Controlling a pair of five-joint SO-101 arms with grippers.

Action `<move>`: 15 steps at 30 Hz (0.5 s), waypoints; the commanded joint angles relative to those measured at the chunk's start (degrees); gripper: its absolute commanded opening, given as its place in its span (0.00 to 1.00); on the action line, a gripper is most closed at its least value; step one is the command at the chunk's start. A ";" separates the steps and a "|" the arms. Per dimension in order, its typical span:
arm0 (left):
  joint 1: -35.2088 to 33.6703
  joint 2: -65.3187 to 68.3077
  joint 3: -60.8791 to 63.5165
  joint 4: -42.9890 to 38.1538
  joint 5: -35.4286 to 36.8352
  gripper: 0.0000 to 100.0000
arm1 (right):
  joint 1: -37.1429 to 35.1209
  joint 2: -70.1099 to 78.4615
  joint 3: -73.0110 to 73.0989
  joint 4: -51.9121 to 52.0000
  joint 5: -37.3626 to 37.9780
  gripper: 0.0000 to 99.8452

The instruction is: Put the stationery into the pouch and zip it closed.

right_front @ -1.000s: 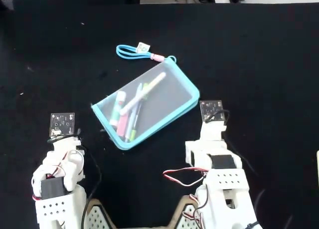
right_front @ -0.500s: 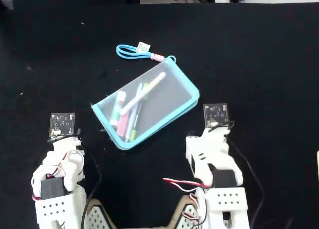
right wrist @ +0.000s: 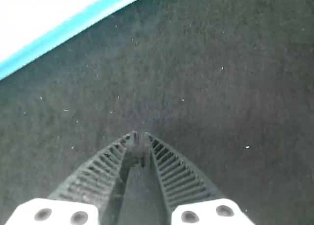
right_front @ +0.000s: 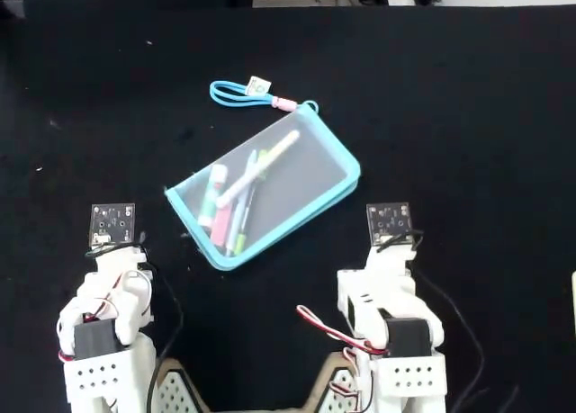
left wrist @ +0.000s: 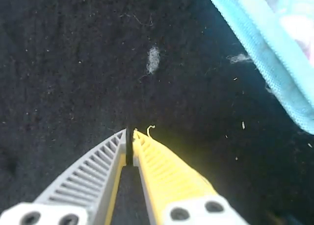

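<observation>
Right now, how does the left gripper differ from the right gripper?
The left gripper has one yellow finger beside a grey one; the right gripper has two grey fingers. A pale thread curls off the left gripper's yellow tip; the right gripper's tips show none. Both are shut, hold nothing, and hang over the black table, clear of the pouch.

High view: looking down over table [right_front: 468, 98], distant. Wrist views: facing table close up, both sharing pouch [left wrist: 265, 63] edge with high view.
</observation>
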 commanded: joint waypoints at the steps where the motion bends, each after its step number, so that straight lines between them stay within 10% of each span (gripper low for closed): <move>1: 0.22 -1.05 1.10 0.18 0.35 0.03 | 0.79 -5.58 -0.48 0.35 -0.18 0.01; 15: -0.04 -1.05 1.10 0.18 0.44 0.03 | 0.79 -5.41 -0.48 0.35 -0.18 0.01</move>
